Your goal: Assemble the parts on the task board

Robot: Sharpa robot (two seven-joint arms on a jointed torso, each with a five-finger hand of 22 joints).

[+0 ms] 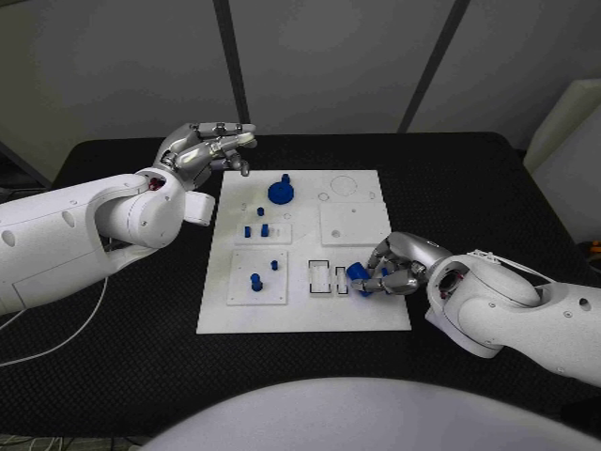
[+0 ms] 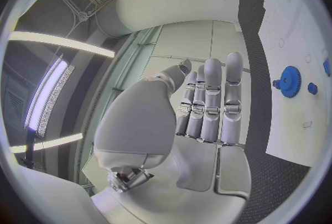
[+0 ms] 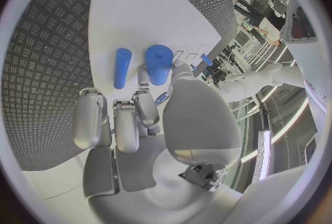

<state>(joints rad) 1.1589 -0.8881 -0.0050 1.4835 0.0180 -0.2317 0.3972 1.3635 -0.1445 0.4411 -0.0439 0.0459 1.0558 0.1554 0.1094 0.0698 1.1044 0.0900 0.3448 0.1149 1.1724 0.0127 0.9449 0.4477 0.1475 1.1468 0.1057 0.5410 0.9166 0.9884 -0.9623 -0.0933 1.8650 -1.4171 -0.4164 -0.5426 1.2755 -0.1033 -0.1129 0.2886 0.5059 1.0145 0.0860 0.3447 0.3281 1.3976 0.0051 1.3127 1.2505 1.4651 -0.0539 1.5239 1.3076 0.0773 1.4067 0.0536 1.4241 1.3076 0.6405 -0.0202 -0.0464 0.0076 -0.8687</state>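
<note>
Looking down from the head camera, the right hand (image 1: 390, 271) sits low over the near right part of the task board (image 1: 307, 319), fingers curled round a small blue part (image 1: 359, 273) and pinching it just beside the outlined slots (image 1: 329, 277). It seems held there so the piece can be lined up with a slot. The board's right edge runs under that hand, with bare black table (image 1: 477, 178) beyond the wrist, so there is room to draw back. The left hand (image 1: 210, 145) hovers off the board's far left corner, fingers together and holding nothing, likely parked out of the way. Just inward of it stands the blue gear (image 1: 282, 192); nearer the robot are small blue pegs (image 1: 256, 228) and a blue pin (image 1: 256, 281) upright in their plates.

From the left wrist, that hand's fingers (image 2: 212, 99) lie straight, side by side and bare. The gear (image 2: 289, 77) stands well apart off to their side on the white board, open surface between.

From the right wrist, a thick blue cylinder (image 3: 158, 63) sits at the fingertips (image 3: 144, 97), thumb against it; a thinner blue rod (image 3: 122, 67) lies just beside on the board, apart from the fingers. Patterned table flanks the board on both sides.
</note>
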